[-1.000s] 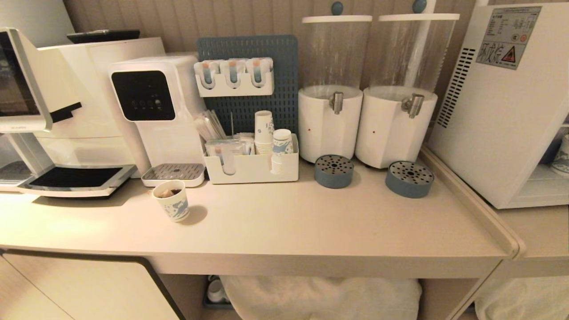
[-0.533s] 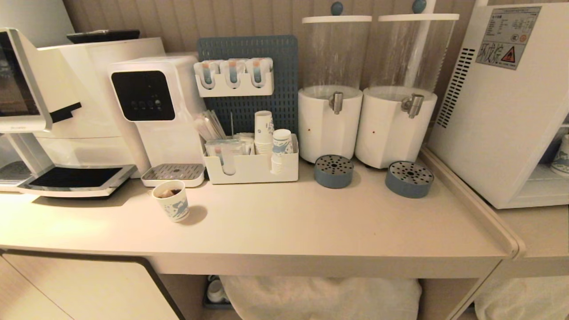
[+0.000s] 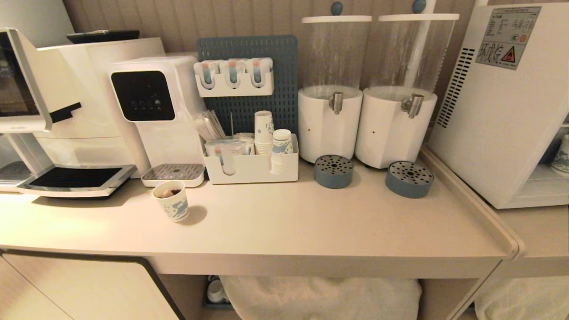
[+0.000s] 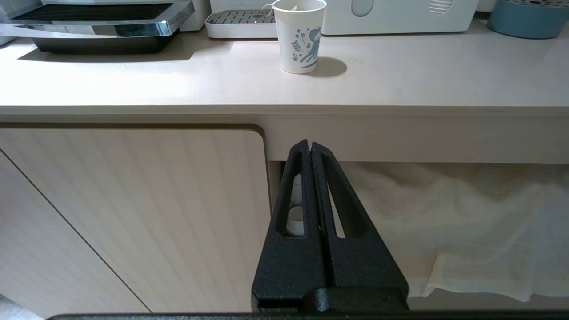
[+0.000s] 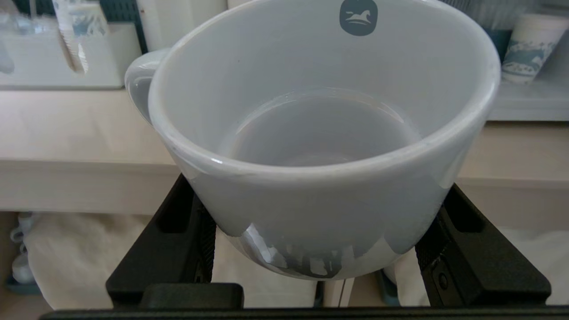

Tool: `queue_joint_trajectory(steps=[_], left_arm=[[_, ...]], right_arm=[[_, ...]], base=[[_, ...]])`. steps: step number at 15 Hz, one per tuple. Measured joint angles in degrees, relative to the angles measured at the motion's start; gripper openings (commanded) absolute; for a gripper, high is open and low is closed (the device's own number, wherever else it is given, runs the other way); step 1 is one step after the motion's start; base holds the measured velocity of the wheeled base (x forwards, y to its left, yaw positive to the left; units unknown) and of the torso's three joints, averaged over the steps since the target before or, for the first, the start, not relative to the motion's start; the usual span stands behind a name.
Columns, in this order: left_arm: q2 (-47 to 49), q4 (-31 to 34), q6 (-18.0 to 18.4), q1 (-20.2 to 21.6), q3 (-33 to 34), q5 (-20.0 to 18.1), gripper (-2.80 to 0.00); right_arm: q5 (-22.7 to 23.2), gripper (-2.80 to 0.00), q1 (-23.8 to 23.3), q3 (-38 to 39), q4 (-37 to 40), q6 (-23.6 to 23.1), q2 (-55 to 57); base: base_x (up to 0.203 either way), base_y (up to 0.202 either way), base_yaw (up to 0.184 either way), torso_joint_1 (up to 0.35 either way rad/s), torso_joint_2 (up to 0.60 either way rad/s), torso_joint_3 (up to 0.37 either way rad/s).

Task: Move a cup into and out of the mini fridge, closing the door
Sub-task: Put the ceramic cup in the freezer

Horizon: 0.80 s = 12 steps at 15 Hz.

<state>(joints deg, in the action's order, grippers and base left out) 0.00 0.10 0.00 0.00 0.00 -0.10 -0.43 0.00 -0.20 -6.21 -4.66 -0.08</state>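
Your right gripper [image 5: 320, 249] grips the white cup [image 5: 320, 133] between its two black fingers [image 5: 178, 240], one on each side. The cup sits upright, with its loop handle at about ten o'clock and a small blue horse mark inside at twelve. Your left gripper [image 4: 310, 153] is squeezed tight on nothing, low in front of the counter [image 3: 284, 222]. You can count two drink dispensers [image 3: 330, 89], two round blue drip trays [image 3: 333, 171] and one paper cup [image 3: 172, 201] standing alone. The mini fridge [image 3: 502, 102] stands at three o'clock.
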Motion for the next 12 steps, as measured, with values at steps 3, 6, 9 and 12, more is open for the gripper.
queue_joint_trajectory(steps=[3, 6, 9, 12], left_arm=[[0.00, 0.00, 0.00, 0.00, 0.00, 0.00, -2.80], [0.00, -0.02, 0.00, 0.00, 0.00, 0.00, -2.80], [0.00, 0.00, 0.00, 0.00, 0.00, -0.01, -2.80], [0.00, -0.02, 0.00, 0.00, 0.00, 0.00, -2.80]], right_arm=[[1.55, -2.80, 0.00, 0.18, 4.08, -0.10, -0.03], [1.77, -2.80, 0.00, -0.73, 9.22, 0.13, -0.02], [1.53, -2.80, 0.00, -0.98, 10.24, 2.24, 0.03], [1.47, -2.80, 0.00, -0.98, 10.22, 2.35, 0.03]], base=[[0.000, 0.000, 0.000, 0.000, 0.00, 0.000], [0.000, 0.000, 0.000, 0.000, 0.00, 0.000], [0.000, 0.000, 0.000, 0.000, 0.00, 0.000], [0.000, 0.000, 0.000, 0.000, 0.00, 0.000]])
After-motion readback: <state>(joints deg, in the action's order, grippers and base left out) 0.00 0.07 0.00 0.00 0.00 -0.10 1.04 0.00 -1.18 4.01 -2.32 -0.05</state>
